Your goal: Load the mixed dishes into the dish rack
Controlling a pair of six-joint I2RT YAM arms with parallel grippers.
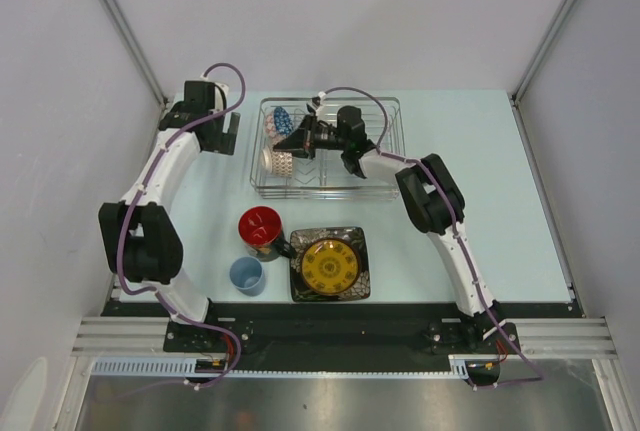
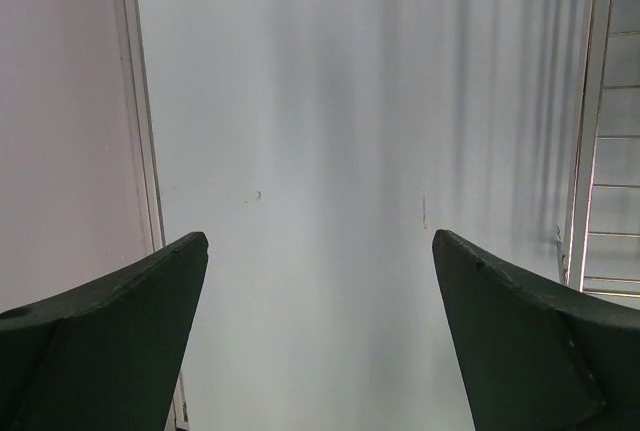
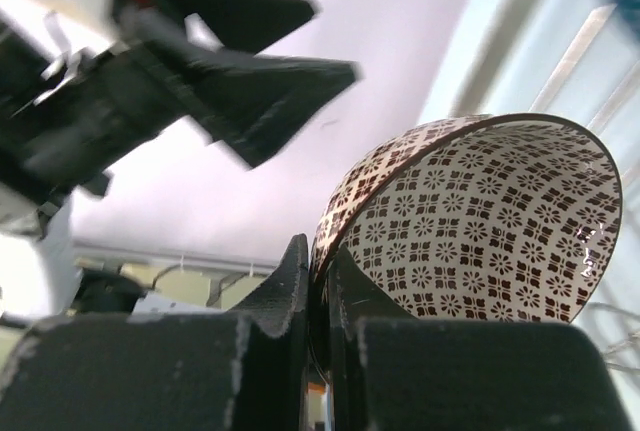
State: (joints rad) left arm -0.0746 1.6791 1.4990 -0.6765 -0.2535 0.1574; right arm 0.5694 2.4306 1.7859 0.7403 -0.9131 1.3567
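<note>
The silver wire dish rack (image 1: 375, 151) stands at the back of the table. A blue patterned bowl (image 1: 283, 120) leans in its far left corner. My right gripper (image 1: 303, 143) reaches into the rack's left part and is shut on the rim of the pinkish patterned bowl (image 1: 282, 163), held on edge; the right wrist view shows the gripper (image 3: 318, 256) pinching this bowl (image 3: 480, 221). My left gripper (image 1: 228, 131) is open and empty left of the rack, and open in its wrist view (image 2: 320, 241). The red mug (image 1: 262, 230), light-blue cup (image 1: 247, 275) and yellow plate (image 1: 329, 265) on the dark square plate (image 1: 299, 291) sit in front.
Grey walls close in the table on the left, back and right. The left arm (image 3: 200, 71) shows close beyond the bowl in the right wrist view. The black mounting rail (image 1: 330, 316) runs along the near edge.
</note>
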